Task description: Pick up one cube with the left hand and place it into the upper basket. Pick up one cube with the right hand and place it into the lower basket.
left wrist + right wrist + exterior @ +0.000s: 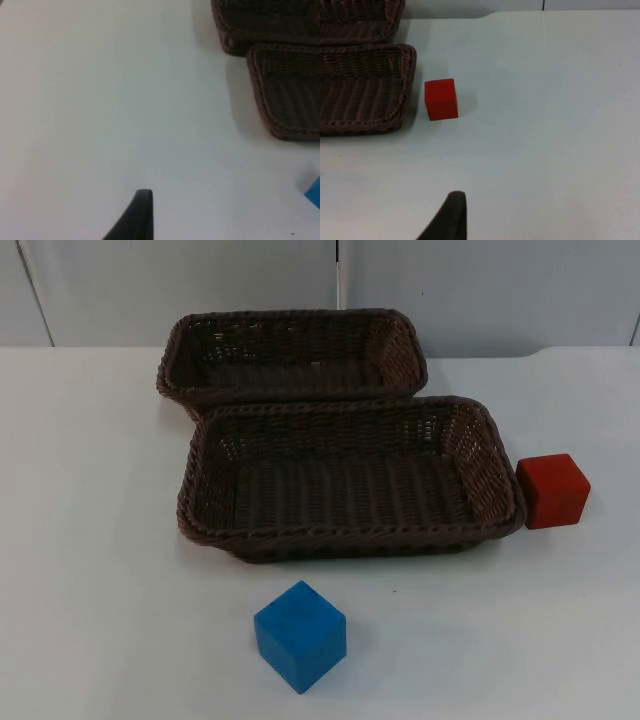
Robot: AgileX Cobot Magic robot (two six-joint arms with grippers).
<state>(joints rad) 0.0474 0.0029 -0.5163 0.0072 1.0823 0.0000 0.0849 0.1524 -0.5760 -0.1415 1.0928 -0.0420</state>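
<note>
Above bare table, the left gripper hovers, finger state unclear.

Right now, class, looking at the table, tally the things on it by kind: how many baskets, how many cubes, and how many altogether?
Baskets: 2, the upper basket and the lower basket, both brown wicker.
Cubes: 2, the blue cube in front of the lower basket and the red cube at its right end.
Total: 4
</note>
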